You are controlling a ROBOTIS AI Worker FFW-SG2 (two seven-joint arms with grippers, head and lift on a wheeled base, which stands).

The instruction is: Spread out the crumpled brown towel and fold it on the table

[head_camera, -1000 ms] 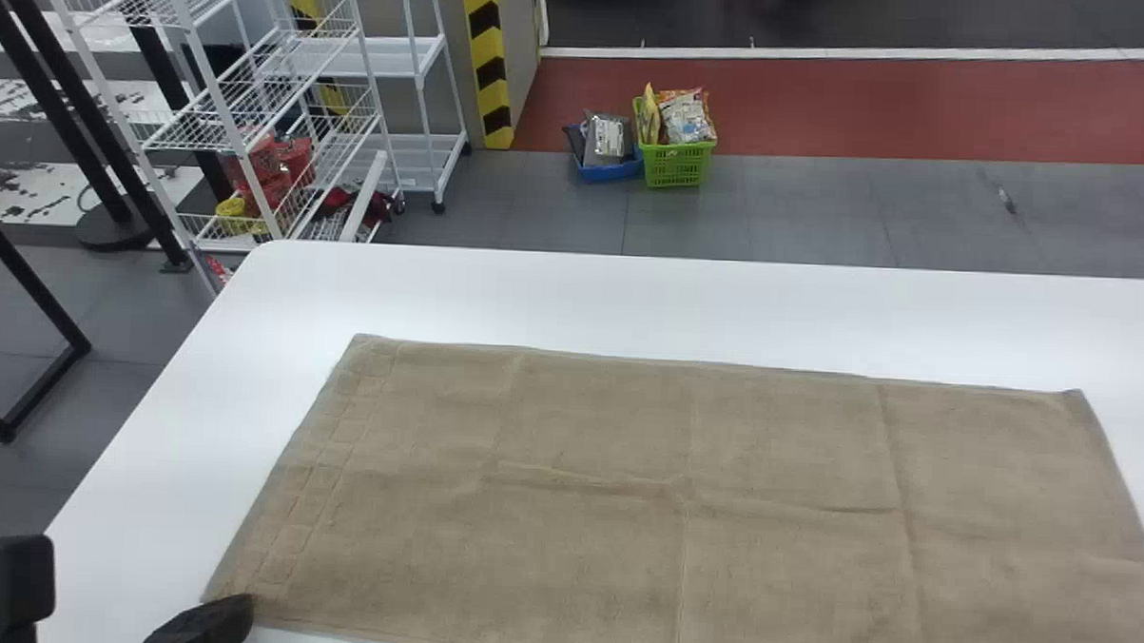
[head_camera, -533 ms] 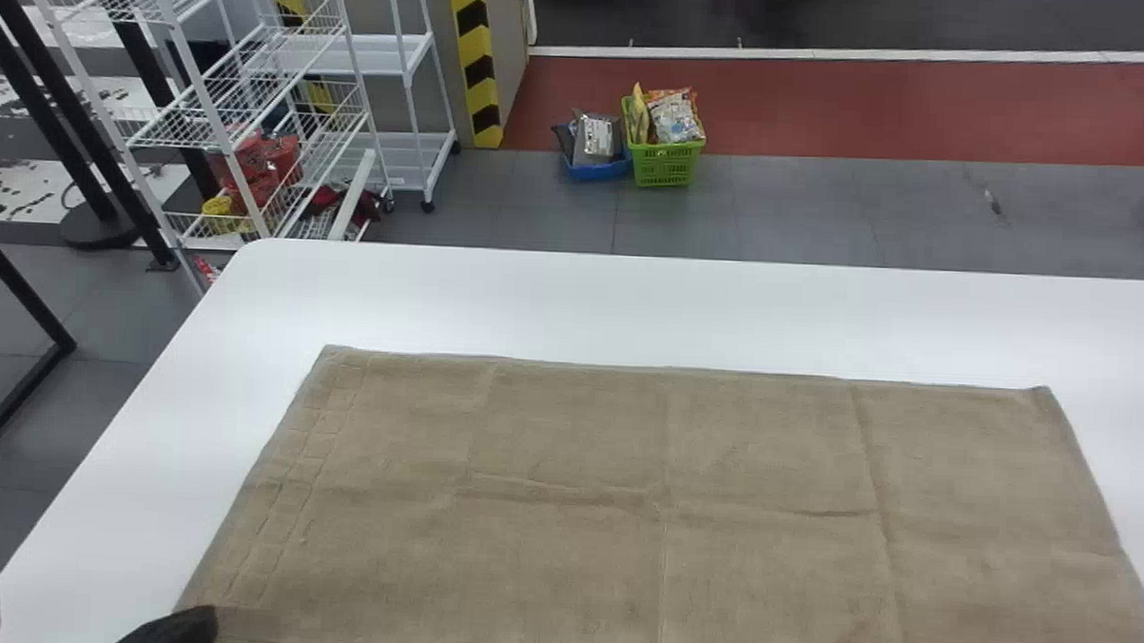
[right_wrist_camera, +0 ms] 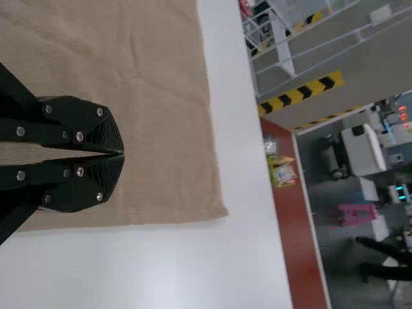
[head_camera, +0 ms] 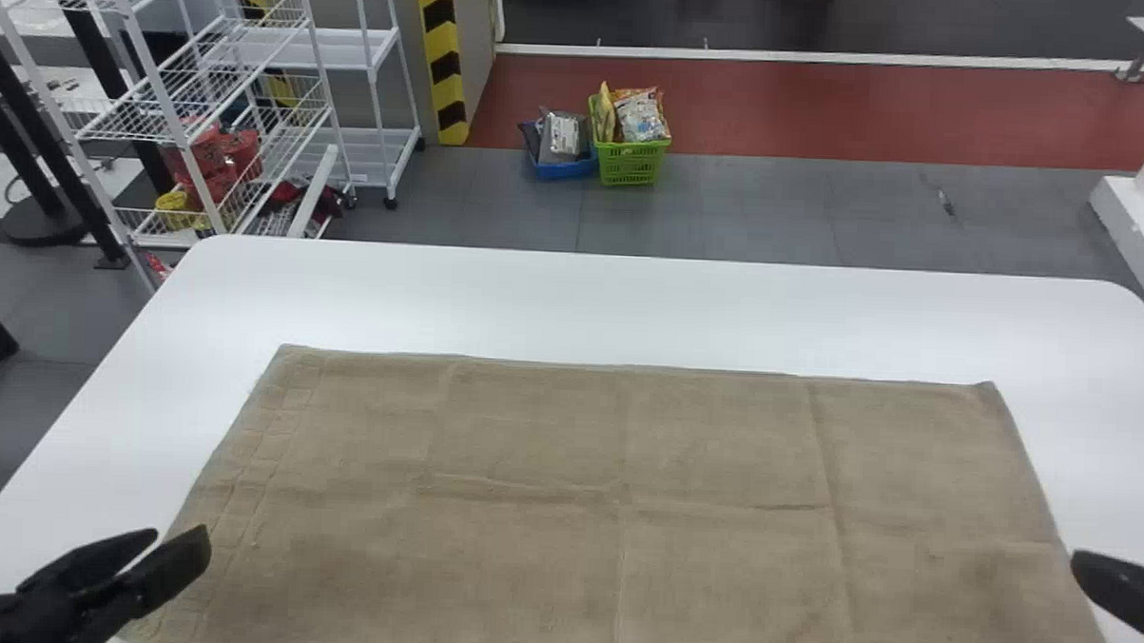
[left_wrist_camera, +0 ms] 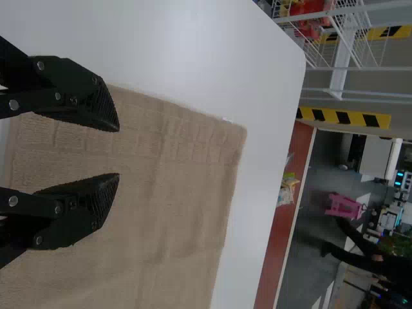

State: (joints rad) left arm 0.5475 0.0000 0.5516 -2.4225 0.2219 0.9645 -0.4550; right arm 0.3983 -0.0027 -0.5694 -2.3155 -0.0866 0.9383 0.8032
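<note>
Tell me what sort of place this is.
Perhaps a robotics lab or test hall: a left black two-fingered gripper is at a brown cloth towel, with a white wire rack and yellow-and-black striped column beyond.

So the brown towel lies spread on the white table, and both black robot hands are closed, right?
No, the left black hand is open in the left wrist view; the right black hand is closed, and the brown cloth towel lies spread.

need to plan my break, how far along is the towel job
Spreading looks done: the brown towel lies flat on the table, only light creases. Nothing is gripped; both the left gripper and right gripper hover over it. Folding is left.
</note>
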